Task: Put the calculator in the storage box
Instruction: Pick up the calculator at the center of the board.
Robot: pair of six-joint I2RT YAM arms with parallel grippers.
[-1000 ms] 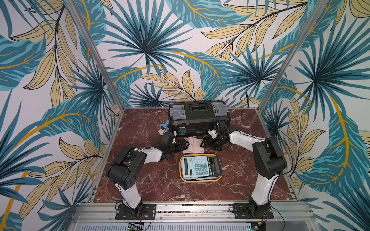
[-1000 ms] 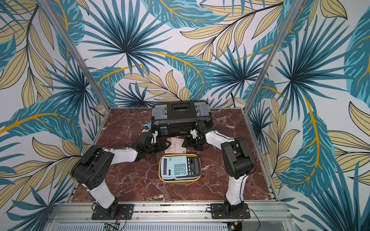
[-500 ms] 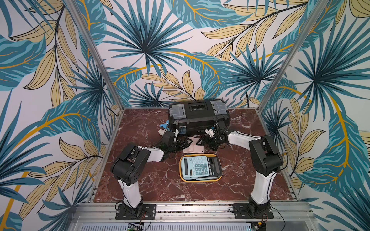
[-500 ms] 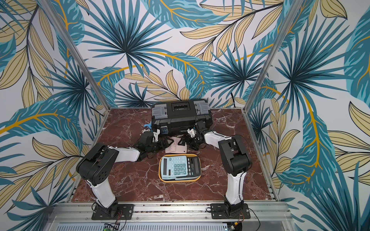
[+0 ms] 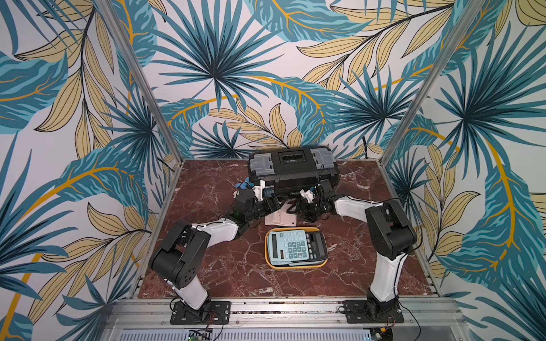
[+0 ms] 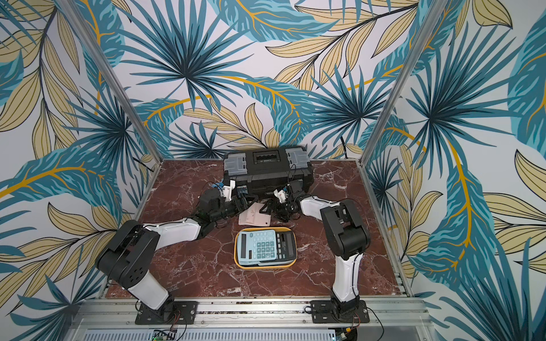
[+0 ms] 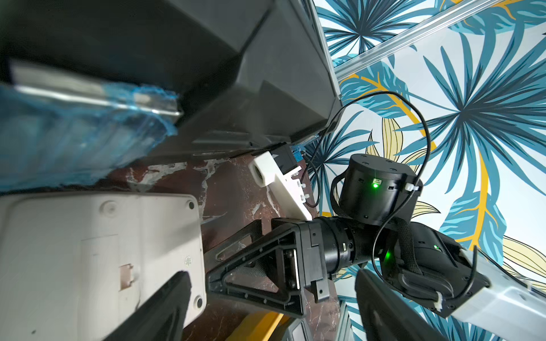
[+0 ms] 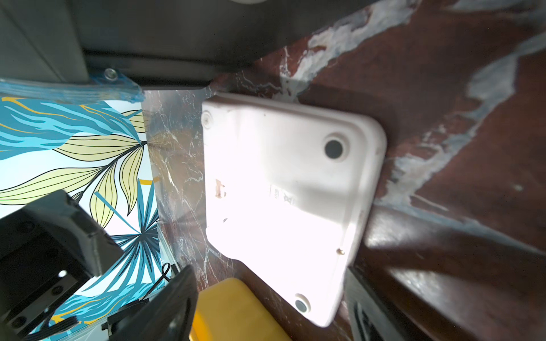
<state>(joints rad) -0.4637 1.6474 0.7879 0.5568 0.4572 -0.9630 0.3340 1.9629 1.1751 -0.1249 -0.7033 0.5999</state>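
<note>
already a blue calculator (image 5: 291, 246) fills the storage box (image 5: 295, 266).
pale calculator (image 5: 280, 218) lies face down between left gripper (image 5: 273, 204) and right gripper (image 5: 292, 208), both wide.

Glossy marble table (image 5: 221, 265), smooth plastic storage box (image 5: 298, 266)

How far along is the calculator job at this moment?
Done: blue calculator and black calculator lie in the storage box. In hand: nothing; left gripper and right gripper stand open either side of the face-down white calculator before the toolbox. Left: grasp it, box it.
</note>
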